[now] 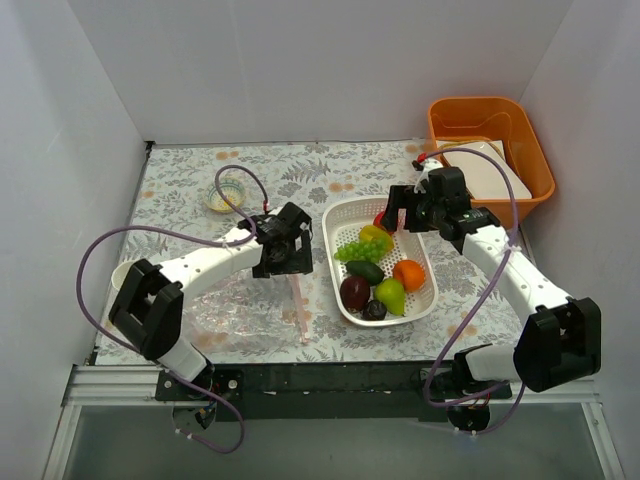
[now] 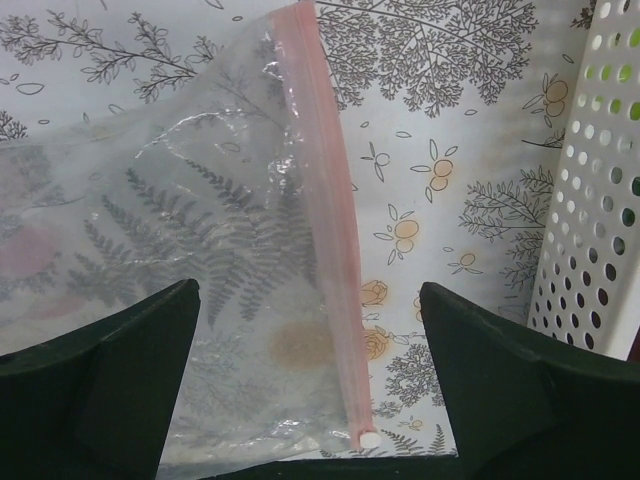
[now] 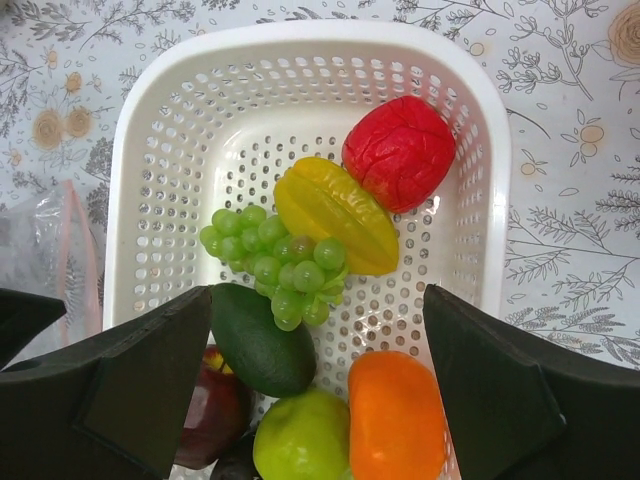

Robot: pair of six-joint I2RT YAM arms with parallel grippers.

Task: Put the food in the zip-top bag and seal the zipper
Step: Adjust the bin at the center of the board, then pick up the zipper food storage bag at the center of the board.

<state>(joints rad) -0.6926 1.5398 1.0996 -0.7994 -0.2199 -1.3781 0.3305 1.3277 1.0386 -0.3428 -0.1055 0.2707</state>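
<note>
— Where's the bag?
— The zip-top bag (image 1: 250, 308) lies flat on the worktop (image 1: 180, 190), close to the front edge and left of middle. Its pink zipper (image 1: 300, 305) runs along the side that faces the basket.
— And the arm over it?
— The left claw (image 2: 308, 295) hangs over the zipper, fingers wide apart, nothing in them.
— The fruit?
— In the white basket (image 1: 338, 212), just right of the bag with a strip of cloth showing between them. At its near end sit a dark plum (image 1: 374, 310), a dark red apple (image 1: 354, 292) and a green pear (image 1: 391, 295). Then come the orange (image 3: 395, 415) and the avocado (image 3: 258, 340). Farther back are the green grapes (image 3: 275, 262), the yellow piece (image 3: 335, 213), and a bright red fruit (image 3: 400, 150) at the far end.
— The other arm?
— The right claw (image 3: 318, 300) hovers above the basket's far half, jaws spread, empty.
— Beyond that?
— An orange bin (image 1: 530, 150) sits off the worktop's far right corner with something white lying in it. A small bowl (image 1: 226, 190) stands toward the far left.
</note>
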